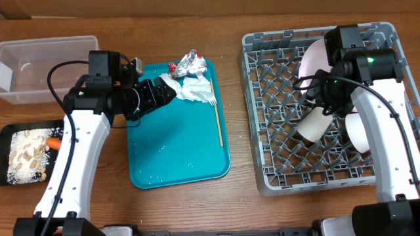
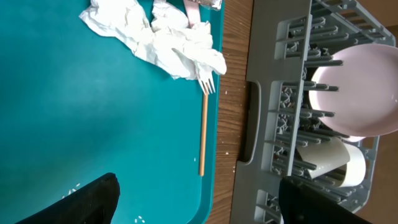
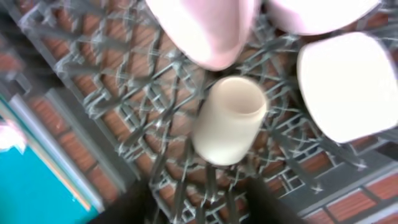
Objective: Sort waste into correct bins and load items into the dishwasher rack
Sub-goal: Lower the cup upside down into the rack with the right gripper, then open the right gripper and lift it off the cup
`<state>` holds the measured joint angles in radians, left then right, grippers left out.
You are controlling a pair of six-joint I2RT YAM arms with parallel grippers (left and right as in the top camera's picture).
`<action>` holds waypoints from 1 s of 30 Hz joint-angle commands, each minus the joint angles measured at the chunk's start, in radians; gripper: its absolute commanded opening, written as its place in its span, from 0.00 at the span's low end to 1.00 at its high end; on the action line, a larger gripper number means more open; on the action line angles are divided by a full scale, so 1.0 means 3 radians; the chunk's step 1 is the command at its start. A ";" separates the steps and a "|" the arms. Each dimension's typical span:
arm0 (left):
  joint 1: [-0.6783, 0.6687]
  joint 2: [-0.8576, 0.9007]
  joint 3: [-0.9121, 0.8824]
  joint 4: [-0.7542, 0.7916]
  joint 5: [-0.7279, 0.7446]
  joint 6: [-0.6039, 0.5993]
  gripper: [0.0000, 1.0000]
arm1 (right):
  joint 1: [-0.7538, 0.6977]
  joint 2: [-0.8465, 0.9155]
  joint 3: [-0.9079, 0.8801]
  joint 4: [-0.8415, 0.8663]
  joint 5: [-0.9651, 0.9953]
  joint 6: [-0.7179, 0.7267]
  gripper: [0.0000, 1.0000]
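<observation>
Crumpled white napkins (image 1: 195, 88) and a red-and-silver foil wrapper (image 1: 189, 62) lie at the far end of the teal tray (image 1: 170, 154). A wooden chopstick (image 1: 218, 123) lies along the tray's right edge. My left gripper (image 1: 168, 92) is open and empty, just left of the napkins; in the left wrist view (image 2: 199, 205) the napkins (image 2: 161, 40) and fork (image 2: 203, 124) lie ahead of it. My right gripper (image 1: 317, 105) is open over the grey rack (image 1: 262, 131), just above the white cup (image 3: 230, 121), which lies on its side apart from the fingers (image 3: 199, 205). The plate (image 1: 314, 59) and a bowl (image 1: 359, 131) sit in the rack.
A clear tub (image 1: 39, 65) stands at the back left. A black tray (image 1: 13, 134) at the front left holds beige food bits (image 1: 26, 157) and an orange carrot (image 1: 54, 143). A strip of bare wood separates the teal tray from the rack.
</observation>
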<state>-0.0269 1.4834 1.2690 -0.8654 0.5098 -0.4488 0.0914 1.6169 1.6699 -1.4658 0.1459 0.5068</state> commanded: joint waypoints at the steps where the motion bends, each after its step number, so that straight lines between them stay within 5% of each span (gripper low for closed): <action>1: -0.0022 0.0003 0.0009 -0.0004 -0.0065 0.0090 0.84 | -0.0010 -0.0009 -0.0109 0.0032 0.0450 0.0097 0.26; 10: -0.0022 0.0003 0.0009 -0.0009 -0.0065 0.0090 0.85 | -0.0268 -0.0006 -0.0571 0.0467 0.0497 0.0328 0.04; 30: -0.0022 0.0003 0.0009 0.0008 -0.0065 0.0088 0.85 | -0.0511 0.0117 -0.0813 0.0842 0.0205 0.0332 0.04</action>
<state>-0.0269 1.4834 1.2690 -0.8665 0.4992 -0.4412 -0.0639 1.6413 1.4742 -1.2415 0.2359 0.5995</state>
